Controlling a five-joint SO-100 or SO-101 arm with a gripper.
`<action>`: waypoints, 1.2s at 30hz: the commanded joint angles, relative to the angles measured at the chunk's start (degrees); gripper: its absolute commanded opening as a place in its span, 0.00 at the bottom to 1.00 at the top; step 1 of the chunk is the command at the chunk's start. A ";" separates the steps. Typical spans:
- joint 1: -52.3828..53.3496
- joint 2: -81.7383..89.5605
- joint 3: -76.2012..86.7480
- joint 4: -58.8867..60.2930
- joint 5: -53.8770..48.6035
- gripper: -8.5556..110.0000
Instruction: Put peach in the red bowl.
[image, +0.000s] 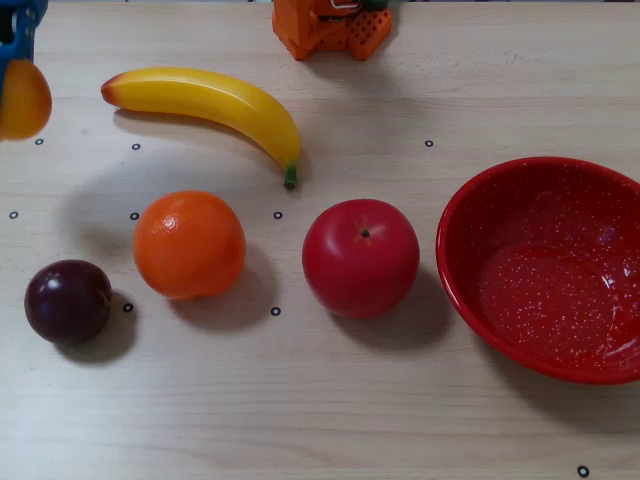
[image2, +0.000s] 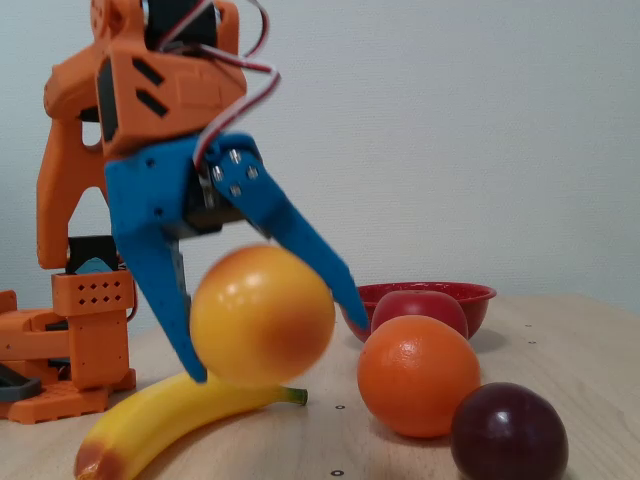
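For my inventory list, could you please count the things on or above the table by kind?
Banana: 1
Orange: 1
Apple: 1
Plum: 1
Peach, held in the gripper: 1
Red bowl: 1
Total: 6

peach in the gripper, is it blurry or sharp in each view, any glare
In the low fixed view the round yellow-orange peach is softly motion-blurred between the blue gripper fingers; in the top-down fixed view it sits cut off at the left edge, fairly sharp, without strong glare.
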 joint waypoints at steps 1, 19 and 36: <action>-2.90 10.55 -2.64 -2.37 2.20 0.07; -29.44 21.09 -3.52 -2.46 13.18 0.07; -55.81 26.37 -0.79 -8.53 22.41 0.07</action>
